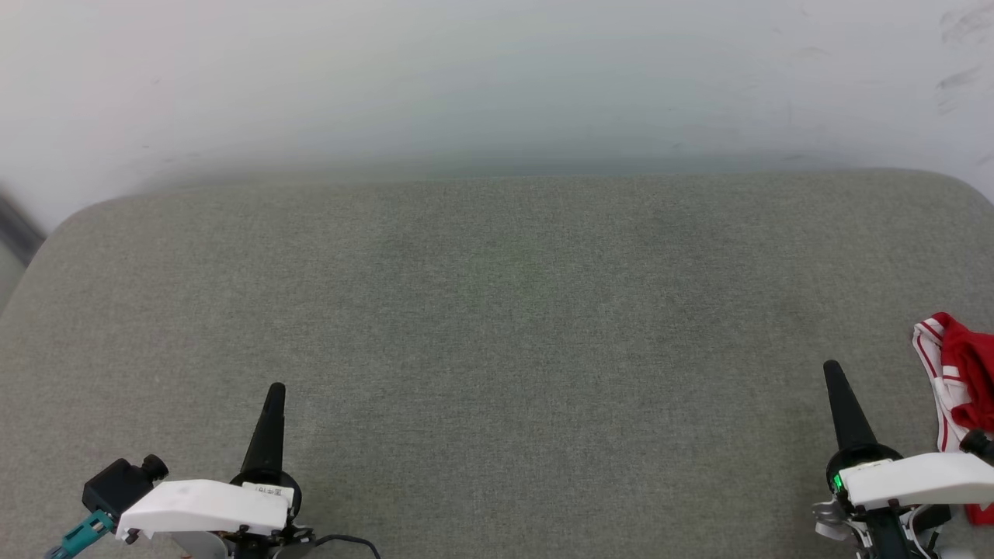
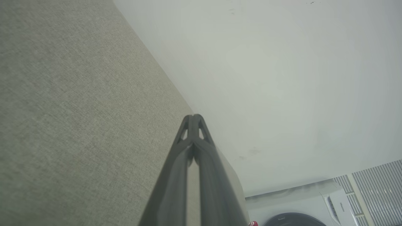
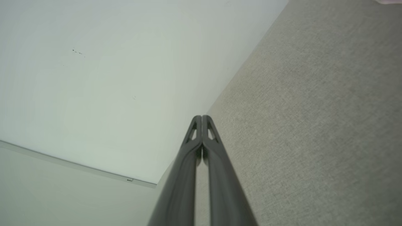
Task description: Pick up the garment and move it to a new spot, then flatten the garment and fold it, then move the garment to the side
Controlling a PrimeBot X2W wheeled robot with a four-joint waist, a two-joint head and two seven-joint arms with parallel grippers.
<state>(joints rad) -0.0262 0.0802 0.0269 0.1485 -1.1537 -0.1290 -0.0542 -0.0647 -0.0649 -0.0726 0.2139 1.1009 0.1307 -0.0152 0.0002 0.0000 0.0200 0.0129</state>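
Two closed grippers, holding nothing: left gripper [image 1: 275, 392] at lower left, right gripper [image 1: 834, 369] at lower right, each finger pair pressed tip to tip in its wrist view. Poised low over the grey-green woven cushion [image 1: 497, 326], with the pale wall [image 1: 497, 78] across the top of the frame.

Bunched at the far right edge, just beside the right gripper: the red jersey [image 1: 967, 359], white striped trim showing, mostly cut off by the frame edge. Cannot tell whether folded or merely heaped. Fits either a jersey waiting to be lifted toward the cushion's middle or one set aside after folding.

Either way, judged sensible: bring the whole jersey into view before committing to anything, and keep the right fingers clear of the trim so as not to drag it.
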